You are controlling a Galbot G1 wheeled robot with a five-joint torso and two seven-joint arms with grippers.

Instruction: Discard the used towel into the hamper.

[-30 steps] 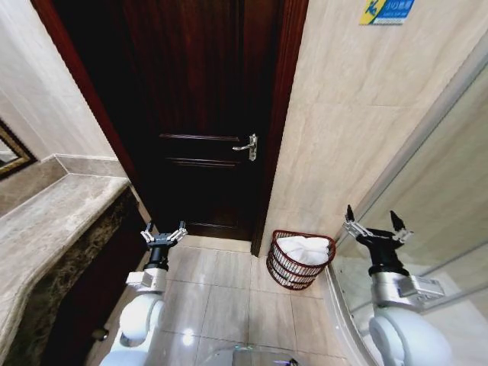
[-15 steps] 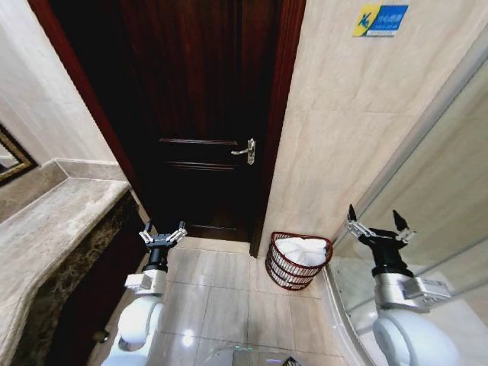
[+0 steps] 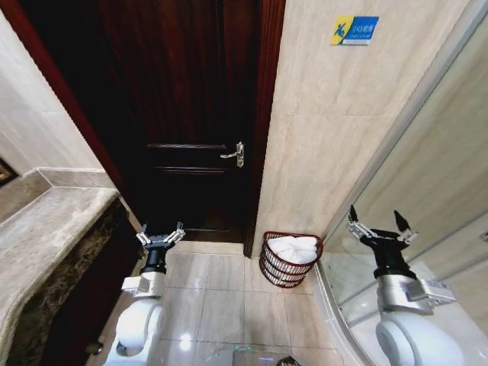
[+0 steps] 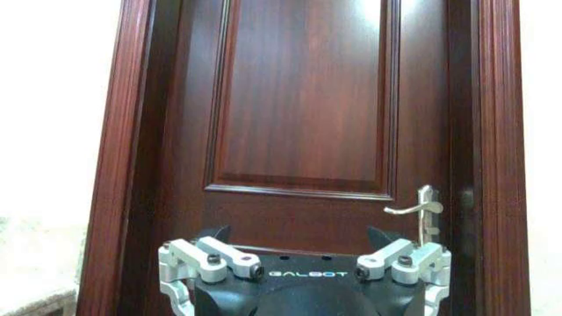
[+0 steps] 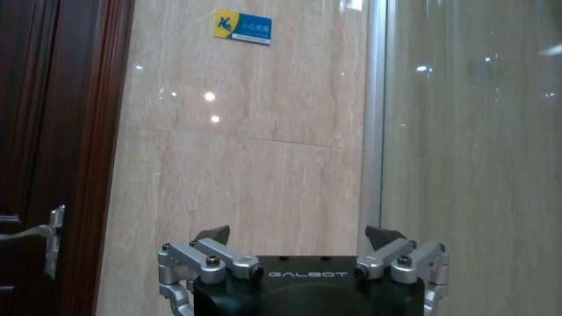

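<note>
Left gripper (image 3: 161, 237): raised at about 7 o'clock in the head view, near the robot's body, fingers spread apart and holding nothing; its wrist view looks straight at the door.

Right gripper (image 3: 379, 228): raised at about 4 o'clock, fingers spread wide, nothing between them; it points at the tiled wall beside the glass panel (image 3: 435, 175).

Counter (image 3: 46, 236): a stone top running along the robot's left, at 8 to 9 o'clock, well apart from both grippers.

Floor (image 3: 221, 305): pale tiles between the two arms, bare but for the hamper as far as the head view shows.

Hamper (image 3: 289, 260): a small round reddish-brown slatted basket standing on the floor at about 5 o'clock from the middle of the head view, between the two arms and nearer the right one – tucked against the wall just beside the door frame.

Towel (image 3: 294, 246): a white bundle lying inside the hamper, filling most of its mouth and sitting roughly level with the rim.

Door (image 3: 191, 114): dark wood, shut, at about 11 o'clock, to the left of the hamper, with a metal handle (image 3: 233, 154) on its right edge.

Sign (image 3: 354, 30): a small blue and yellow plate high on the wall at about 1 o'clock.

Task progress: the towel is in the hamper and both grippers are empty – so the discarding looks done, with nothing left that I can make out.
</note>
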